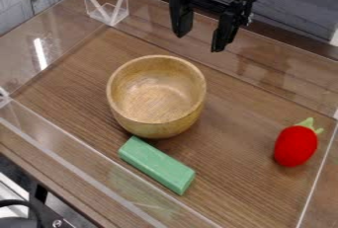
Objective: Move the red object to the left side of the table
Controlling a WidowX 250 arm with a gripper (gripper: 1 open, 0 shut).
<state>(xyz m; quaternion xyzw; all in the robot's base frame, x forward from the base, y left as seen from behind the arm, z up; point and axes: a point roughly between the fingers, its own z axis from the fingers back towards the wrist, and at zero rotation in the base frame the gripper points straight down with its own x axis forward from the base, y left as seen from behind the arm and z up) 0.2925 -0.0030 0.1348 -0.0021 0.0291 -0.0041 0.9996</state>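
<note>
my gripper [204, 27]: hanging at the top of the view, pointing straight down, its dark fingers [223, 33] spread apart with nothing between them. it holds nothing and touches nothing, and sits above the far part of the table.

red object [297, 143]: lying on the tabletop near the right edge of the view, close to the clear wall on that side. it is bright red and rounded, with a small green leafy tip at its upper end pointing toward the wall. it is well apart from my gripper and free of any grip.

table [251, 94]: dark brown wood grain, ringed by low clear acrylic walls that catch some glare.

wooden bowl [157, 96]: pale wood, upright, round, near the middle of the table. i can see into it and its inside looks bare. it stands between the left side of the table and the red object.

green block [157, 165]: a flat rectangular piece lying on the table just in front of the bowl, set at a diagonal, near the bowl's base but i cannot tell whether they touch.

clear stand [106, 8]: a small folded acrylic piece at the far left corner, upright against the back wall area.
</note>
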